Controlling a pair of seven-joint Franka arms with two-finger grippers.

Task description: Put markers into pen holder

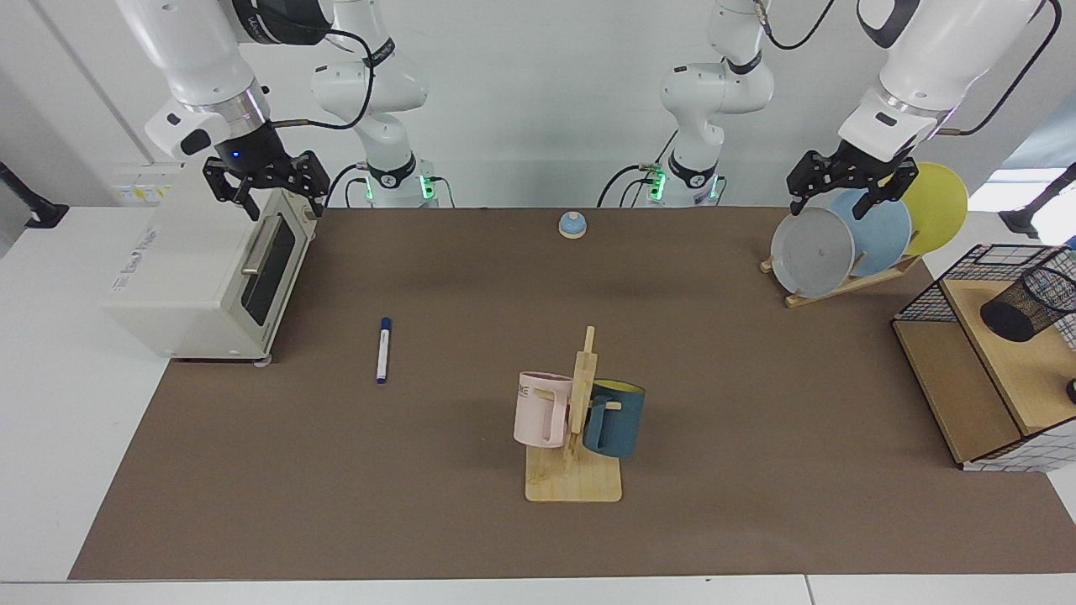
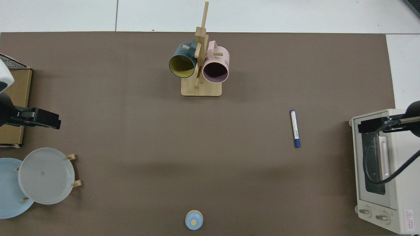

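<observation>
The marker [image 1: 383, 350] lies flat on the brown mat, blue cap toward the robots; in the top view the marker [image 2: 295, 128] lies right of centre. The pen holder [image 1: 1027, 306], a black mesh cup, sits on a wooden shelf at the far right edge and is out of the top view. My right gripper [image 1: 284, 204] hangs open and empty above the toaster oven's top front corner, well behind the marker; it shows from above too [image 2: 370, 125]. My left gripper [image 1: 835, 206] hangs open and empty over the plate rack, also visible in the top view [image 2: 42, 118].
A cream toaster oven [image 1: 202, 277] stands left of the marker. A wooden mug tree [image 1: 580, 403] holds a pink and a blue mug at the middle front. Plates lean in a rack [image 1: 841, 244]. A black wire basket [image 1: 941, 281] surrounds the shelf. A small blue bell [image 1: 572, 224] sits at the back.
</observation>
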